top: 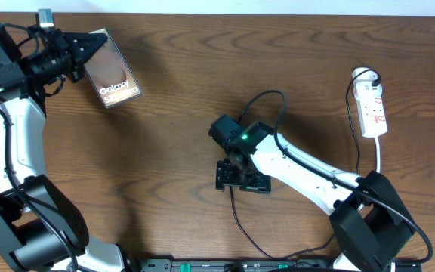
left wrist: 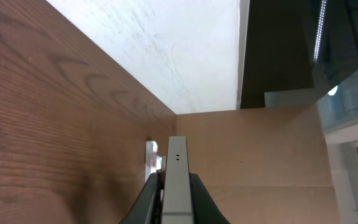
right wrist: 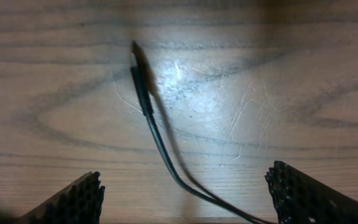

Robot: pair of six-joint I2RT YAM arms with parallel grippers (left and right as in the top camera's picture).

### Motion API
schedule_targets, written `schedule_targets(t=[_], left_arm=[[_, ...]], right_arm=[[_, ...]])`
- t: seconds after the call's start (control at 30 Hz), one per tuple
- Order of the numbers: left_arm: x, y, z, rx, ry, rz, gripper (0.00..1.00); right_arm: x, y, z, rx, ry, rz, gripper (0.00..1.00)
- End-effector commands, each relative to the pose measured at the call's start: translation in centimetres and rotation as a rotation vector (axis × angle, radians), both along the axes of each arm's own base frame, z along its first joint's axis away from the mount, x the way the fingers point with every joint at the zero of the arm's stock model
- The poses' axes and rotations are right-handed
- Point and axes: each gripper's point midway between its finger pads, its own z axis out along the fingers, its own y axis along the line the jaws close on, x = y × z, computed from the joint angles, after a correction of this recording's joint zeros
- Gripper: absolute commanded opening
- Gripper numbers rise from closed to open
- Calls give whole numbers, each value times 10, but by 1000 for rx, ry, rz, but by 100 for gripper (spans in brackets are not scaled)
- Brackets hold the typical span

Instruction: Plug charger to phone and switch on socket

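Note:
My left gripper at the far left is shut on the phone, a dark slab with white "Galaxy" lettering. In the left wrist view the phone shows edge-on between the fingers. My right gripper is open at the table's middle, pointing down over the charger. In the right wrist view the thin black cable lies on the wood between the open fingers, touching neither. Its plug tip lies ahead of them. The white socket lies at the far right, also visible in the left wrist view.
The charger cable runs from under my right gripper toward the front edge. The socket's white round plug and white cord lie by the right arm. A pale wall borders the table's far edge.

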Motion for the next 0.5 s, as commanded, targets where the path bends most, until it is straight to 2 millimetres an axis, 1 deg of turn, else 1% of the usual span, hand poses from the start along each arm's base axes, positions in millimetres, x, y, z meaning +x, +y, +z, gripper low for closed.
schedule_targets(t=[0.0,0.1,0.2,0.27,0.4,0.47], left_arm=[[-5,-3,8,-6,-27,-34,7],[-5,-3,8,0,-34,-35,7],[-5,-3,8,1,-35,-35,7],[-5,-3,8,1,-35,-36,7],[-5,-3,8,1,-35,-35,7],[-5,-3,8,1,-36,-36,8]], right_arm=[[-7,3,-2,3,20,6,82],[-11,6,-7,6,36,34,82],[-18,19,-21,63,97,98,82],[-19,18,-27,63,128,90,80],[-17,19,-30,84,140,103,81],[-17,19,-30,84,139,107,78]])
